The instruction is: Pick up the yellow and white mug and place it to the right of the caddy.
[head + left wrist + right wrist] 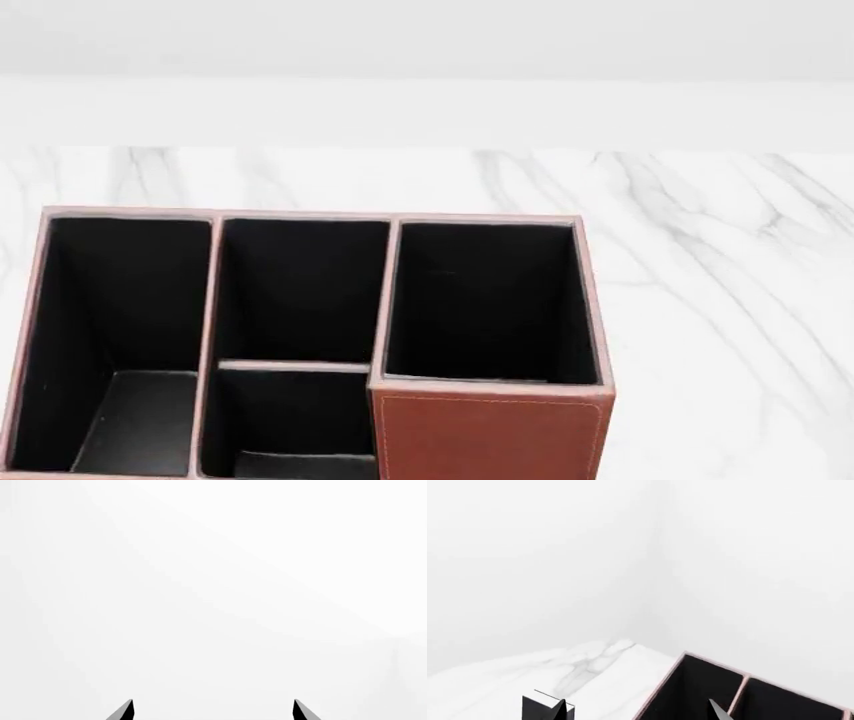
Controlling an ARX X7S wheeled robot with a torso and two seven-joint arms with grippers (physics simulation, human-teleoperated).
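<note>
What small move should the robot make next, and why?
Probably pan or tilt the head to find the mug: no view shows it, only the caddy and a small black slab on the table. The left end effector and right end effector look open and empty.

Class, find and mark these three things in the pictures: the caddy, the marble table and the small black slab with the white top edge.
caddy (487, 430): head view, brown front panel of the taller section.
marble table (721, 260): head view, bare top right of the caddy.
black slab (537, 706): right wrist view, its dark face.

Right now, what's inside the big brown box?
Nothing shows inside the caddy: its black-lined compartments look empty, with bare floors in the two left ones. The tall right section's floor is hidden behind its front wall. No mug is in sight.
</note>
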